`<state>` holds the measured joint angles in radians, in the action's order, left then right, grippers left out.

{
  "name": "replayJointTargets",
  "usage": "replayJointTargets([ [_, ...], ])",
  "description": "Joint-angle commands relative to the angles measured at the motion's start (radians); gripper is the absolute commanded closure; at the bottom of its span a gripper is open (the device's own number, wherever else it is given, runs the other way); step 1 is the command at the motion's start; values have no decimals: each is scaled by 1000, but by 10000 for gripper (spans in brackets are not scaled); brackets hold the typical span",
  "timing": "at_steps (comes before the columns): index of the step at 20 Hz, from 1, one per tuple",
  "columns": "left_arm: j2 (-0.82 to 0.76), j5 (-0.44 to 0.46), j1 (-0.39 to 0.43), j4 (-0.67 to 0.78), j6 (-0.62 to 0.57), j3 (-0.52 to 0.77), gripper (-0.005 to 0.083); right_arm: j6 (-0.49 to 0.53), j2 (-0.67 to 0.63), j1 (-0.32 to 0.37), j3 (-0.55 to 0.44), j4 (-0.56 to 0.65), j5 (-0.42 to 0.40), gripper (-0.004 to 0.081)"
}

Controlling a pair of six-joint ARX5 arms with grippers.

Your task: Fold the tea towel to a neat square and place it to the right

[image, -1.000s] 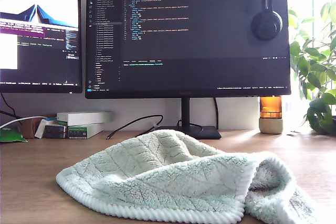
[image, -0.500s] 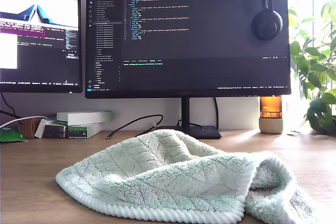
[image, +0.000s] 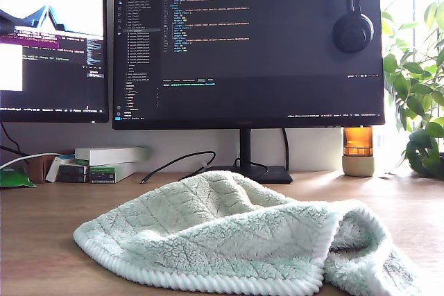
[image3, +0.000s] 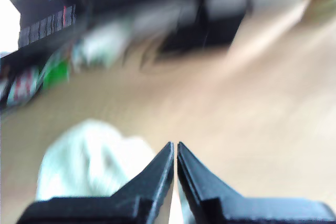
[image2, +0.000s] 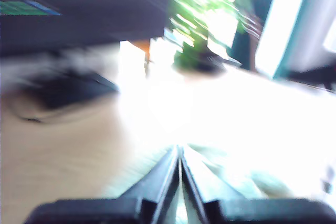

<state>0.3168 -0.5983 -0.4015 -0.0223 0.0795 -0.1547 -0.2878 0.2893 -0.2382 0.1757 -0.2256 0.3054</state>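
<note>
The monitor (image: 246,46) shows code text too small to read.

A wooden desk (image: 41,240) stands against a pale wall (image: 173,147), carrying two lit monitors (image: 246,46), headphones (image: 352,29) hung on one, small boxes (image: 104,163), an amber lamp (image: 358,150) and a leafy plant (image: 416,95) in bright window light at the exterior view's right.

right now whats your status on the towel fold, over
Both pincers shut, first, second, holding nothing. Pale mint-green fluffy tea towel lies crumpled, unfolded, on wooden desk. Nothing in the way.
</note>
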Motion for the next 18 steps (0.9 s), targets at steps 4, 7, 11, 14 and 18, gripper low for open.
replayJointTargets([
  [4,276,79,-256,84,-141,-69,796,58,215,-76,124,9,61,781],
  [7,443,142,-393,92,-309,-126,796,155,328,-94,180,-51,82,781],
  [11,636,162,-502,100,-508,-198,796,245,428,-93,227,-90,77,781],
  [14,766,168,-551,108,-562,-237,712,266,459,-93,239,-75,77,781],
  [18,929,179,-557,202,-585,-257,609,267,467,-93,239,-71,65,781],
])
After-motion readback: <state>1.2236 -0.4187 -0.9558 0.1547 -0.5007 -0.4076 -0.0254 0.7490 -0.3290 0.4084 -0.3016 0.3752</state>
